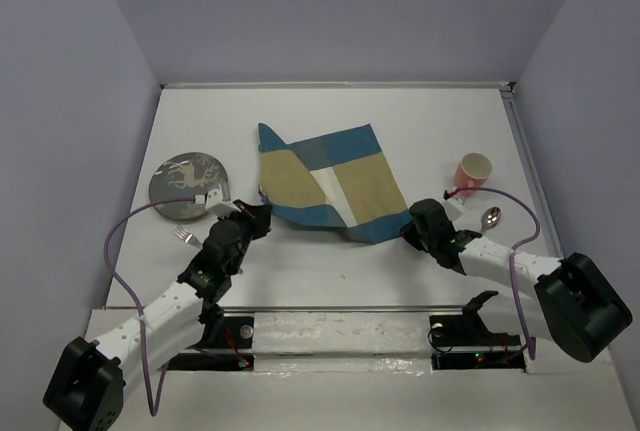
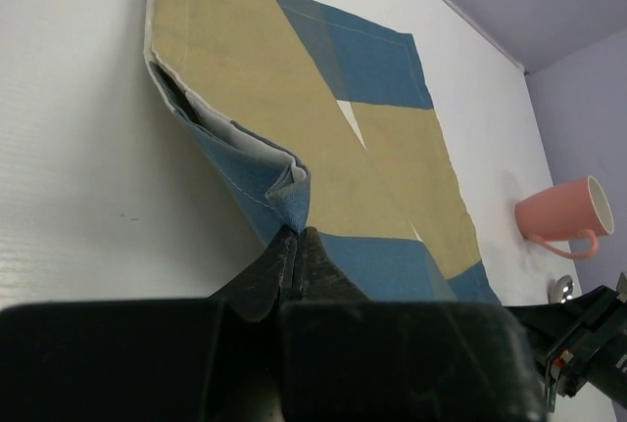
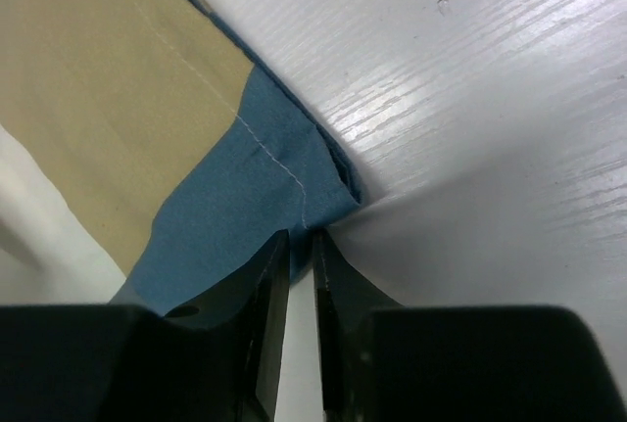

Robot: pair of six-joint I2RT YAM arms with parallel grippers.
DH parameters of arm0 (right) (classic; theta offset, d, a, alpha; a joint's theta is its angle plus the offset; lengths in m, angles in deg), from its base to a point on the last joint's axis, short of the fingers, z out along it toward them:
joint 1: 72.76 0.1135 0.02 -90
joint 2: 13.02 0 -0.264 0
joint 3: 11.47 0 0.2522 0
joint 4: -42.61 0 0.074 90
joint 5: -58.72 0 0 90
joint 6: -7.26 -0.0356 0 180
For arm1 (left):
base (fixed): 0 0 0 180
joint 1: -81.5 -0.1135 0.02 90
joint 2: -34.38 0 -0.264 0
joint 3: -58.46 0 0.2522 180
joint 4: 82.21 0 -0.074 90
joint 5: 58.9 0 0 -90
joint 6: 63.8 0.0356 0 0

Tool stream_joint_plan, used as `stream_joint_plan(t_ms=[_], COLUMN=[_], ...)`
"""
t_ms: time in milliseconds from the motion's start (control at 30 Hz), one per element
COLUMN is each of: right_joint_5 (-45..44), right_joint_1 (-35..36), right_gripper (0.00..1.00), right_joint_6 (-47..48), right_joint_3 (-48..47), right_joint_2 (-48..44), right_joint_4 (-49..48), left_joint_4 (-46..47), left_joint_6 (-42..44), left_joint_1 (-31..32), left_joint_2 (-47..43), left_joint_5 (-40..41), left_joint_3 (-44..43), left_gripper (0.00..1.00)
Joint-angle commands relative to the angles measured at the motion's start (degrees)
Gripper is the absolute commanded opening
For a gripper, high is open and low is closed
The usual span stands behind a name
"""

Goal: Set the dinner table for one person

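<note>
You have a gripper on each near corner of the mat (image 1: pixel 330 186), most likely so you can pull the folded, rumpled cloth flat: the left gripper (image 2: pixel 297 238) is clamped tight on the near-left corner, and the right gripper (image 3: pixel 300 246) is closed to a slit, pinching the near-right one. The table (image 1: pixel 330 276) is plain white, flat and wide, and lies under everything, with the plate (image 1: pixel 185 183) and fork (image 1: pixel 183 237) at left and the cup (image 1: pixel 474 170) and spoon (image 1: pixel 491 217) at right
</note>
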State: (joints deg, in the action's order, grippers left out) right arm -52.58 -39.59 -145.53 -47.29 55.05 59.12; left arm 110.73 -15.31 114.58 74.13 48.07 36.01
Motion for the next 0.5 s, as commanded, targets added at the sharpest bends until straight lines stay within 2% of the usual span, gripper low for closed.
stream_joint_plan(t_ms=[0, 33, 100, 200, 333, 367, 467], right_joint_5=[-4.8, -5.3, -6.8, -9.3, -12.4, -12.9, -14.0], right_joint_1=[-0.1, -0.1, -0.1, -0.1, -0.1, -0.1, -0.1], right_gripper=[0.19, 0.15, 0.01, 0.00, 0.00, 0.00, 0.00], right_joint_6=[-3.2, -3.2, -2.8, -0.5, 9.3, 14.4, 20.9], right_joint_3=[0.8, 0.9, 0.8, 0.5, -0.9, -3.0, -9.3], right_joint_2=[2.2, 2.2, 1.8, -0.3, -12.5, -19.3, -28.9], right_joint_4=[-0.4, -0.5, -0.9, -1.0, 0.6, 2.3, 8.2], left_joint_4=[0.5, 0.2, -0.5, -3.0, -8.5, -9.2, -11.2], left_joint_6=[1.5, 1.6, 2.1, 4.5, 8.6, 8.2, 8.3], left_joint_1=[1.0, 1.4, 1.7, 2.1, 2.6, 2.7, 2.8], left_joint_2=[-1.4, -1.6, -1.9, -2.3, -4.3, -5.5, -7.1], left_joint_5=[2.5, 2.6, 3.3, 4.9, 8.6, 8.5, 9.1], left_joint_3=[-0.9, -1.1, -2.0, -4.1, -11.2, -12.9, -17.8], left_gripper=[0.00, 0.00, 0.00, 0.00, 0.00, 0.00, 0.00])
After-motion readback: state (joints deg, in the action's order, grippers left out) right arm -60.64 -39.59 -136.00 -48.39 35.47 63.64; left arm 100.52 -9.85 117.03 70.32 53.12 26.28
